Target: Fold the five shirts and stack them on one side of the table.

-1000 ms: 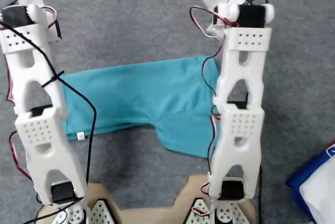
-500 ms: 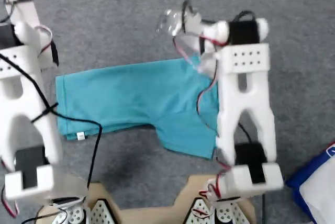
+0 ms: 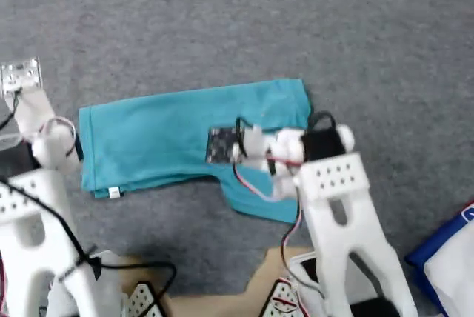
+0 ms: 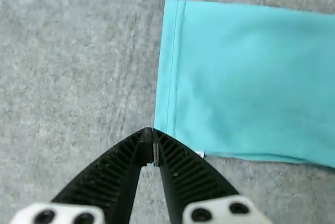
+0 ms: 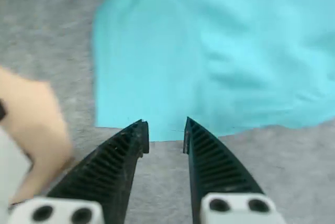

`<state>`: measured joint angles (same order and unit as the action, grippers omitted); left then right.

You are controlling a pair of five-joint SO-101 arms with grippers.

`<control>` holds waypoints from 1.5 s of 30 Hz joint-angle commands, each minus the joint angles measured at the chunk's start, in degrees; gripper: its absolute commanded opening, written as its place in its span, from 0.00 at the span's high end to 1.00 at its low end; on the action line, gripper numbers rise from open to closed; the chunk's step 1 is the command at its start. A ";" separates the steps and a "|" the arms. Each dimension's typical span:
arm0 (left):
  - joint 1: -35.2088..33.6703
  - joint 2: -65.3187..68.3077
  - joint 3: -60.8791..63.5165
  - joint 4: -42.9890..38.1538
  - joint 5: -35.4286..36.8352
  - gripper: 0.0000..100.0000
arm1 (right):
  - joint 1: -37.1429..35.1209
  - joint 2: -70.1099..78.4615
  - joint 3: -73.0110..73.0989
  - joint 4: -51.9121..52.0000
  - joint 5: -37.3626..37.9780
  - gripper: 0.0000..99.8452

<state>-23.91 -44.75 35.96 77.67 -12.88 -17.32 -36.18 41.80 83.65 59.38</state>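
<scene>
High view, we note a teal shirt [image 3: 170, 139] lying flat mid-desk [image 3: 370, 43], left wrist view, we see the left gripper [image 4: 153, 148] clenched tip to tip just beside the shirt's hem corner, right wrist view, right gripper [image 5: 166, 132] released, tips parted over the shirt's edge

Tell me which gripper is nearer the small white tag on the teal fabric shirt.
Left. The left gripper sits beside the small white tag at a corner of the teal fabric shirt; the right gripper is at the edge of its sleeve, far from it.
</scene>
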 commanded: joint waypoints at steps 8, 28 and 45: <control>-0.44 -5.14 6.42 5.19 -0.09 0.98 | -2.95 -17.89 17.54 4.40 -0.26 0.86; -0.53 -5.14 7.38 5.80 -0.18 0.98 | -2.51 0.57 26.51 -19.87 0.70 0.78; -0.62 -5.23 6.77 7.38 -0.35 0.98 | 3.30 15.96 22.73 -25.58 0.44 0.93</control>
<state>-23.91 -48.97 43.52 84.53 -12.88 -16.26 -22.81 64.48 58.51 59.65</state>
